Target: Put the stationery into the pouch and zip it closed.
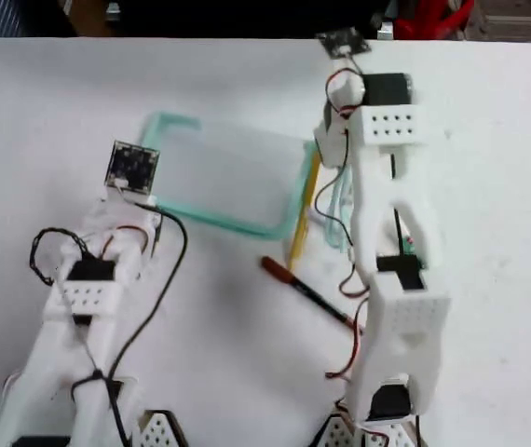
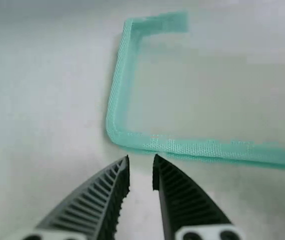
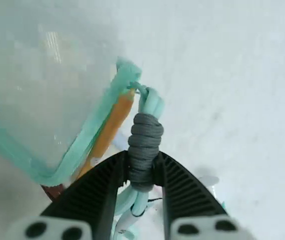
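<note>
Right gripper (image 3: 143, 172) clamped on the zip cord (image 3: 147, 102) of the pouch (image 1: 228, 168); left gripper (image 2: 141, 167) slightly parted at the pouch's edge.

High view: the green-trimmed clear pouch lies flat on the white table (image 1: 498, 233) between the two arms. A yellow pencil (image 1: 303, 209) runs along the pouch's edge on the right arm's side, and a dark pen (image 1: 307, 293) with a reddish end lies on the table near that pencil's lower end, apart from the pouch.
Left wrist view: the ridged jaws stand a little apart with nothing between them, tips just short of the pouch's rounded corner.
Right wrist view: the jaws pinch the grey wrapped knot (image 3: 145, 145) on the teal zip cord, which leads to the pouch's corner; the pencil lies beside the trim.
</note>
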Tool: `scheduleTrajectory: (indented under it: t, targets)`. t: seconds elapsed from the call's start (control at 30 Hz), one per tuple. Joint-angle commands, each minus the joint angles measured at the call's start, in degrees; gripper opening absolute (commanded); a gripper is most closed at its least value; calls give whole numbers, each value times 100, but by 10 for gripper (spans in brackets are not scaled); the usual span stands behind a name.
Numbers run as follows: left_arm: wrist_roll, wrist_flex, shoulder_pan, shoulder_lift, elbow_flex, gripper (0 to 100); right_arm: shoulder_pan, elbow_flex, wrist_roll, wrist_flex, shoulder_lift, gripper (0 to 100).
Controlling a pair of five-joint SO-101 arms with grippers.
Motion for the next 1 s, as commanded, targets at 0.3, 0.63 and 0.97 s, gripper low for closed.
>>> scheduleTrajectory:
  t: [0.3, 0.63, 0.97]
  targets:
    - [387, 1468, 664, -3011, 527, 226, -277, 211, 440, 13, -2695, 18]
    - [0, 3455, 1833, -5851, 563, 230, -1569, 211, 404, 13, -4242, 17]
    - [18, 4149, 1895, -7020, 352, 230, -1982, -264, -738, -48, -4259, 53]
